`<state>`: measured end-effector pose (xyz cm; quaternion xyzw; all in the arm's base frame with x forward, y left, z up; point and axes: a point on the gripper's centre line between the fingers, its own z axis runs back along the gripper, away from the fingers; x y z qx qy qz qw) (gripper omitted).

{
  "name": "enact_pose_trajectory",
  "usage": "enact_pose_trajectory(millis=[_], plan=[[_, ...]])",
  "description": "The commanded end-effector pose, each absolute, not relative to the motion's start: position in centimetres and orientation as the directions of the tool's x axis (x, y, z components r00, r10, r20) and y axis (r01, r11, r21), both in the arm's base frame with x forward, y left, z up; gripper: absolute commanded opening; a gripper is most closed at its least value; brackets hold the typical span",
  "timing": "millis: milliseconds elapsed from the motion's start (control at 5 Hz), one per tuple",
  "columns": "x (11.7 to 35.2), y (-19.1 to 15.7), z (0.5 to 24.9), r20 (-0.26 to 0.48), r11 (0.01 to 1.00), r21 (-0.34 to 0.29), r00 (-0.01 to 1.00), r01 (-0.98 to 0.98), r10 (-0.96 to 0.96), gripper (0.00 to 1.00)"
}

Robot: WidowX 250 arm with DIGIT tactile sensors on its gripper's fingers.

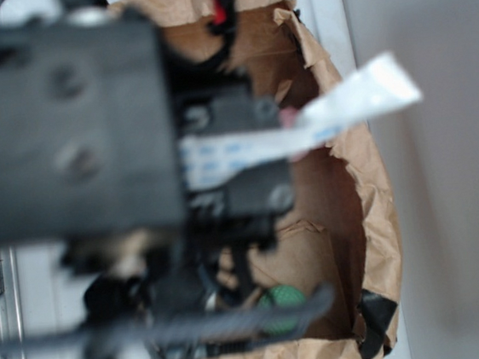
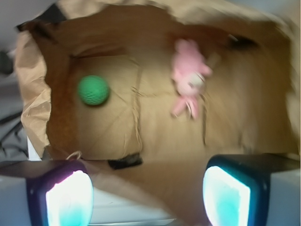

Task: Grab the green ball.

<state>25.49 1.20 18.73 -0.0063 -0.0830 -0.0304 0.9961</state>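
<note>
- Brown paper bag [image 2: 155,141] fills the wrist view; green ball [image 2: 93,90] sits left of centre, pink bunny [image 2: 189,77] upper right.
- Approach step: gripper [image 2: 148,193] hovers, fingers apart and empty; next, shift left and descend onto the ball.

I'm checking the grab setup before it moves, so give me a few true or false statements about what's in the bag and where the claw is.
1. The ball lies on the floor of the paper bag. True.
2. The claw is shut on the ball. False: its fingers are spread apart with nothing between them, and the ball lies apart from them inside the bag.
3. The bunny is in the bag too. True.
4. The ball touches the bunny. False: bare paper lies between them.
5. The ball is pink. False: it is green, the bunny is pink.
</note>
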Motion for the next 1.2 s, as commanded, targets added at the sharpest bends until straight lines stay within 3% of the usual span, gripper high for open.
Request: enact_pose_trajectory(millis=[0, 200, 400, 600, 800, 1000], plan=[[26.3, 1.5, 16.5, 0.189, 0.834, 0.240, 0.818, 0.498, -0.543, 1.00], [26.5, 0.3, 15.0, 0.136, 0.683, 0.358, 0.689, 0.636, -0.712, 1.00], [27.2, -1.3, 13.5, 0.088, 0.620, 0.392, 0.643, 0.680, -0.761, 1.00], [25.3, -3.8, 12.6, 0.083, 0.617, 0.306, 0.625, 0.725, -0.776, 1.00], [27.0, -3.4, 13.5, 0.095, 0.643, 0.191, 0.638, 0.742, -0.764, 1.00], [29.2, -1.5, 14.8, 0.126, 0.683, 0.120, 0.671, 0.721, -0.731, 1.00]])
